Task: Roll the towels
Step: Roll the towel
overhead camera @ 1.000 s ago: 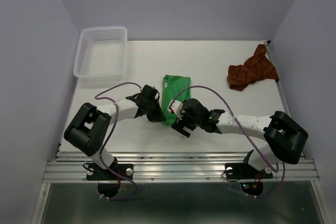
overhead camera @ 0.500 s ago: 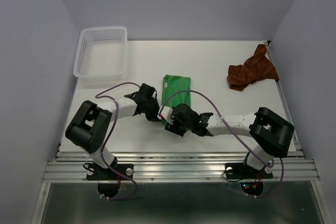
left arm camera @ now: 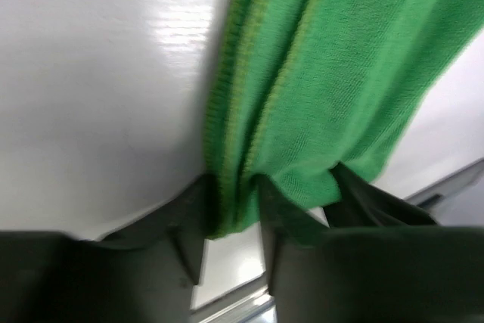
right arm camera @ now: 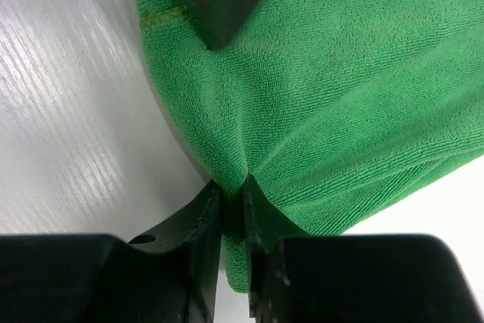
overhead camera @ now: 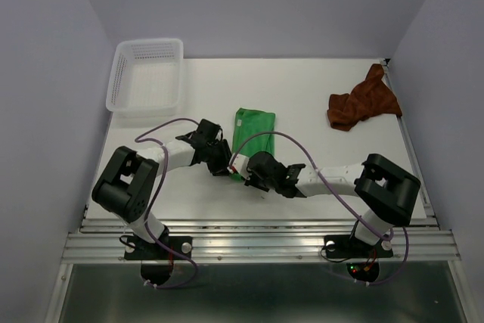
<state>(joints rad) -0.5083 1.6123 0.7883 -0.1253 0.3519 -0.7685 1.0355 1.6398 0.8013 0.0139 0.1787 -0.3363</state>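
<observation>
1. Table (overhead camera: 318, 81) centre holds the folded green towel (overhead camera: 255, 125), its near end gathered between two arms.
2. Left gripper (left arm camera: 231, 206) is opening at the towel's hemmed edge.
3. Right gripper (right arm camera: 232, 198) pinches a bunched fold just beside it, fingers closed on the cloth.
4. Crumpled brown towel (overhead camera: 361, 101) lies far right; white basket (overhead camera: 121, 100) sits far left.

Lying mid-worktop (overhead camera: 302, 88): folded towel (overhead camera: 253, 130). Behind it to the left, in far corner, basket (overhead camera: 144, 107); far right, crumpled towel (overhead camera: 361, 104). At folded towel's near end, left claw (overhead camera: 225, 166) opening beside clamped right claw (overhead camera: 243, 175).
</observation>
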